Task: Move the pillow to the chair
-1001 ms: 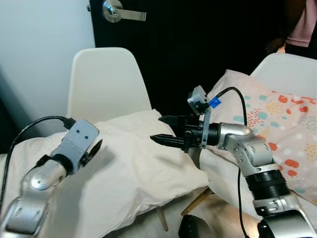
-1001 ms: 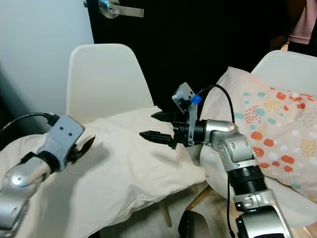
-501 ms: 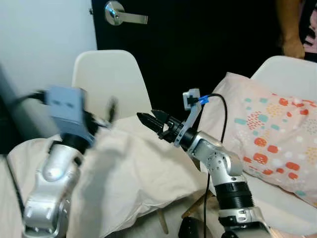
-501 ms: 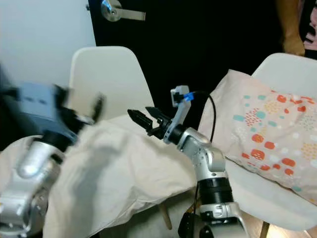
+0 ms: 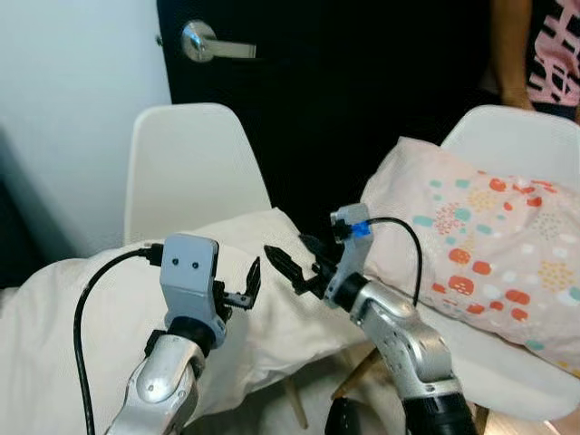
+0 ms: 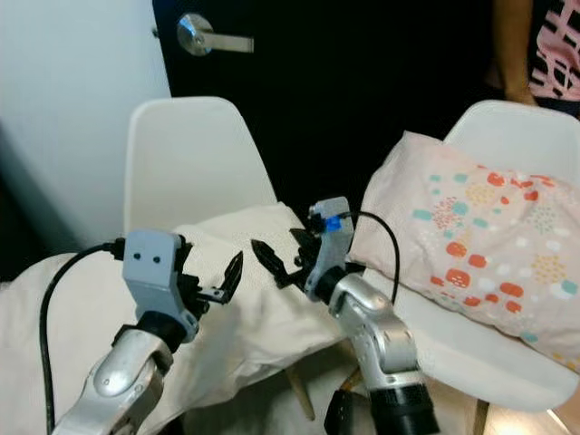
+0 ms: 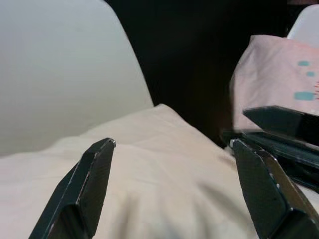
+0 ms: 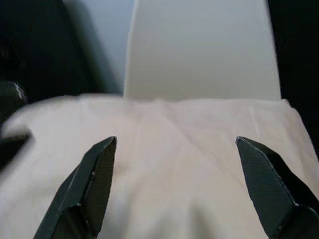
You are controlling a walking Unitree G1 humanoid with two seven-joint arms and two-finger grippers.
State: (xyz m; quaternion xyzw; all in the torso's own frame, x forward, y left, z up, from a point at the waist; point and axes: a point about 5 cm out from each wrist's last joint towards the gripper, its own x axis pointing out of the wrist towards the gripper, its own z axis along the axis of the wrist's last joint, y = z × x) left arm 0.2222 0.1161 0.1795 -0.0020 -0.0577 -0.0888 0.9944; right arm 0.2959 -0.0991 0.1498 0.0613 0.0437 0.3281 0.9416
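On two white chairs (image 5: 190, 163): two pillows (image 5: 109, 308); both tools gaping.

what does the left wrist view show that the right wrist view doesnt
The left wrist view alone takes in the pink pillow with coloured dots on the far side of a dark gap, and the right hand's black fingers crossing in front of it. The right wrist view alone takes in a strip of pale blue-white wall beside the chair back. Both look past their own open fingers onto the plain cream pillow lying on the white moulded plastic chair, with neither hand gripping the pillow.
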